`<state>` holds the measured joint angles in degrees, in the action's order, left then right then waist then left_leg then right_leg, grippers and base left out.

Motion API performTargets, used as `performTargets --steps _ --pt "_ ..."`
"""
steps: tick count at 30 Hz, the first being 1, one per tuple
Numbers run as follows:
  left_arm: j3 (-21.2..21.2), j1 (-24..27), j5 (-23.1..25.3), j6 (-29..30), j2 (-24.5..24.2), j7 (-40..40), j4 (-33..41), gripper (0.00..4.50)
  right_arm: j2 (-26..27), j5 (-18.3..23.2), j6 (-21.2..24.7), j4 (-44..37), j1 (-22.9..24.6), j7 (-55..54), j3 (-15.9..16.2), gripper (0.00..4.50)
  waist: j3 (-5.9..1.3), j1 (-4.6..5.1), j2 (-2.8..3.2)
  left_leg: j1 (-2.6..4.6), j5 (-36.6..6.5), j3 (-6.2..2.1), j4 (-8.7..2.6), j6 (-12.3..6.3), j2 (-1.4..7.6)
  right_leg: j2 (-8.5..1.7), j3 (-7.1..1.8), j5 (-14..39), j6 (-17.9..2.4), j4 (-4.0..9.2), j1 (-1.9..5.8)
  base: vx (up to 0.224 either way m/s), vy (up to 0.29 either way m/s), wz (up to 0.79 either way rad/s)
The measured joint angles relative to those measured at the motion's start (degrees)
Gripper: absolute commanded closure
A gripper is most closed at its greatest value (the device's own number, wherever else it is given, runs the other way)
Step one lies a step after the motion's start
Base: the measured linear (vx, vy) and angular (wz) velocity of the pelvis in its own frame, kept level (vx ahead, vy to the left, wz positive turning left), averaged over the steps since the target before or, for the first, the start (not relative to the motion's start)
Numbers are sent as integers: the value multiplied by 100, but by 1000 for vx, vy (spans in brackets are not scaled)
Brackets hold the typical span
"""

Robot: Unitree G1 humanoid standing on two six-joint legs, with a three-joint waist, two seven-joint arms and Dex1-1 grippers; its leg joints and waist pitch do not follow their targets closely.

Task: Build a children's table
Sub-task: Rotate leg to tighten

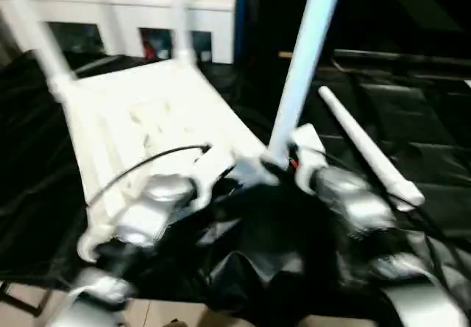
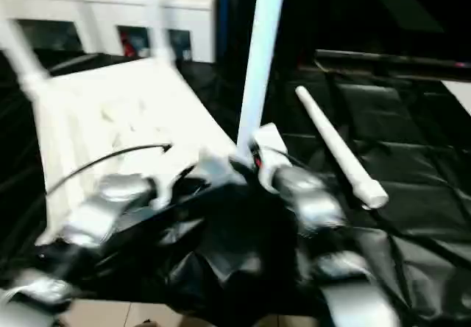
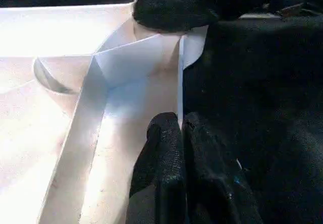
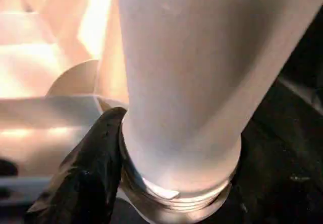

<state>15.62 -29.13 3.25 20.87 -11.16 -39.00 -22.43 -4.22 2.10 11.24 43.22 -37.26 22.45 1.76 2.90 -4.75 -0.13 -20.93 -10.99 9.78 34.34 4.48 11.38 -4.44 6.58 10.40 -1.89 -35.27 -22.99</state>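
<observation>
Table top: the white table top (image 1: 154, 113) lies upside down on the black-covered worktop (image 1: 412, 121), ribbed underside up.
Standing legs: two far legs (image 1: 37, 32) rise from the far corner sockets; a third leg (image 1: 305, 54) stands upright at the near right corner.
Loose leg: the fourth leg (image 1: 368, 150) lies on the black cover, just right of the table top.
Left gripper: the left gripper (image 3: 181, 128) has its fingers nearly closed on the table top's edge wall (the wall is between them).
Right gripper: the right gripper (image 1: 283, 161) is at the third leg's base; one black finger (image 4: 91, 168) touches its threaded collar, fingers spread around the leg.
Behind: a white cabinet (image 1: 206, 18) with glass doors.
</observation>
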Motion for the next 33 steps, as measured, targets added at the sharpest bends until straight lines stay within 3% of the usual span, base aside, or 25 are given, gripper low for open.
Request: performTargets --steps 7,11,15,19,29,33 --pt "37 5 40 -84 -166 -206 44 450 101 9 -71 23 -20 163 -48 57 0 30 0 3 0 4 -2 0 0 6 -14 -9 -16 0 -4 0 0 0" --pt "46 152 -24 -175 -409 -597 255 450 29 0 -92 -5 -13 574 91 25 0 18 0 1 0 3 -3 0 1 9 -16 -7 -15 2 -7 0 0 0" --pt "61 278 -242 -296 -767 -1189 476 450 -509 12 -187 -633 338 1608 564 25 1 -38 0 0 -1 4 0 -3 1 9 -16 -5 -13 12 -17 0 0 0" --pt "67 424 -427 -494 -1108 -1807 641 450 -1005 112 -185 -1212 614 2618 822 25 2 -103 0 -8 -2 5 0 -9 1 8 -16 -3 -14 14 -22 0 0 0" --pt "109 555 -811 -608 -1654 -2896 890 450 -1734 342 -80 -1902 815 4082 1073 25 3 -254 -1 -9 -1 10 8 -9 2 8 -31 -3 -13 5 -6 0 0 0" --pt "105 589 -834 -609 -1716 -3020 942 450 -1815 398 -32 -2003 831 4275 1157 62 3 -265 -1 -7 -1 12 9 -9 2 8 -34 -3 -12 2 -5 0 0 0"
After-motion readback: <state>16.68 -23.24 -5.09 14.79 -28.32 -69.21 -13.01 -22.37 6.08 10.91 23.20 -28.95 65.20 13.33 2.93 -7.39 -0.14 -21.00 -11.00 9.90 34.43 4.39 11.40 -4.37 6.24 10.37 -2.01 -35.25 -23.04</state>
